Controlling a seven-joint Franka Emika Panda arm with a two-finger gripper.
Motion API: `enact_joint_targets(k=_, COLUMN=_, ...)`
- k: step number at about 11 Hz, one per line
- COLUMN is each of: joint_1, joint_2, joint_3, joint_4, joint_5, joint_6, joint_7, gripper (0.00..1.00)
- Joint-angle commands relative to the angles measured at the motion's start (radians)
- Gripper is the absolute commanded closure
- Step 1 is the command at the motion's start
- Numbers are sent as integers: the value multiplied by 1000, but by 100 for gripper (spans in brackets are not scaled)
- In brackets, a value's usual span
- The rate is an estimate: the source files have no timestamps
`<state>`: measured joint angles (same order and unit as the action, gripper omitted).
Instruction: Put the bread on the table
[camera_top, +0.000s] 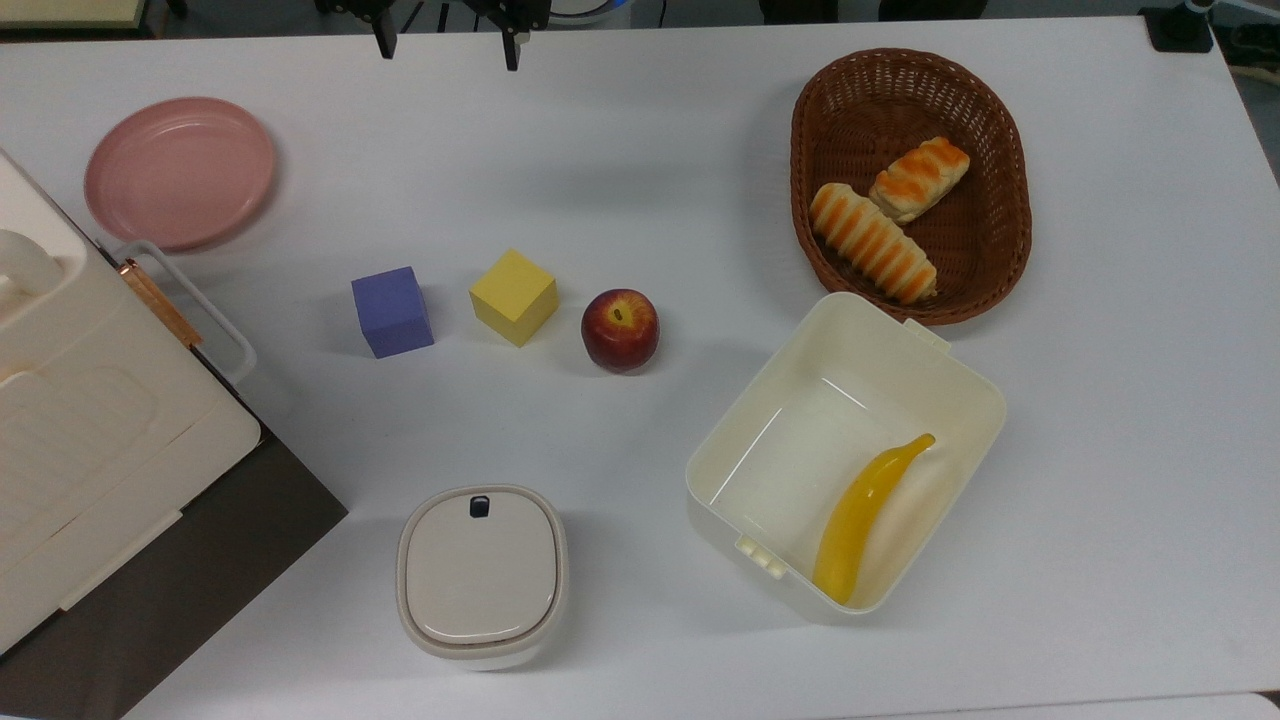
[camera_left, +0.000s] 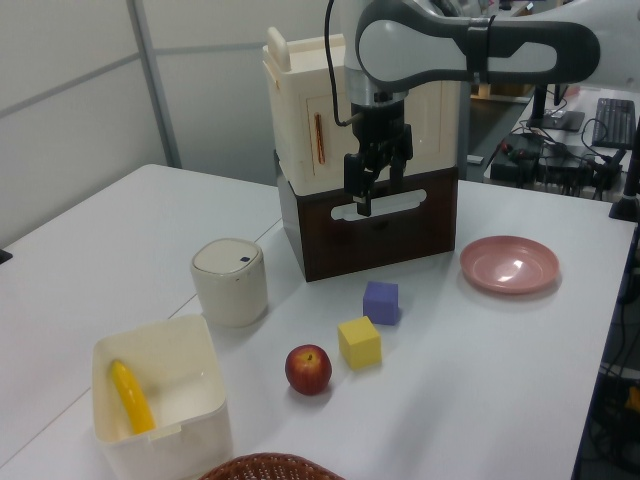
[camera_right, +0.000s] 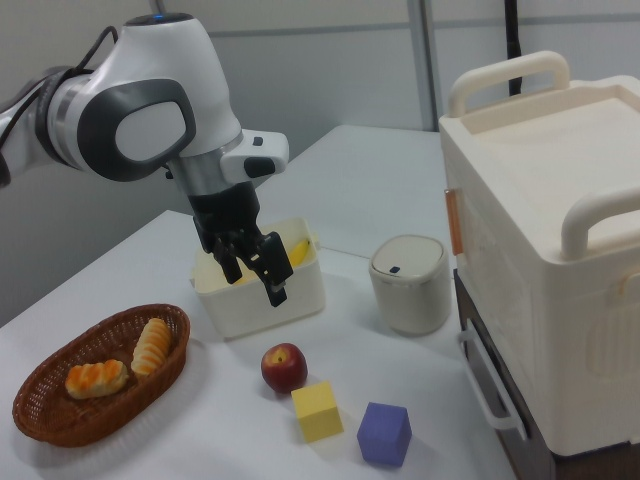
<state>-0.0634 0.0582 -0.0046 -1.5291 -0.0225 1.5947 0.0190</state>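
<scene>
The pincer (camera_top: 447, 45) hangs empty above the desk (camera_top: 640, 150), its two fingers set apart and pointing down. The bread (camera_top: 873, 242) lies in the wicker basket (camera_top: 1005, 240), well apart from the pincer: toward the top view's right and lower in that view. A shorter bun (camera_top: 920, 179) touches it on the side nearer the pincer. The bread's long axis runs diagonally, from the top view's upper left to lower right, so a grasp across its narrow width looks the likely approach.

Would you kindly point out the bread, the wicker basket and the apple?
bread (camera_top: 872, 243): top view, middle of the striped loaf.
wicker basket (camera_top: 905, 62): top view, far rim.
apple (camera_top: 620, 330): top view, its red skin.
</scene>
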Motion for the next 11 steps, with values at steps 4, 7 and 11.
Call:
enact_joint_targets(k=4, joint_1=2, joint_2=-21, joint_3=-15, joint_4=-13, joint_5=16, joint_6=-32, joint_7=-24, gripper=0)
enact_joint_targets(k=7, joint_1=2, joint_2=-20, joint_3=-14, joint_4=-13, joint_5=10, joint_6=-27, joint_7=-45, gripper=0)
enact_joint_targets(k=11, joint_1=4, joint_2=-11, joint_3=-12, joint_4=-14, joint_5=16, joint_6=-15, joint_7=-50, gripper=0)
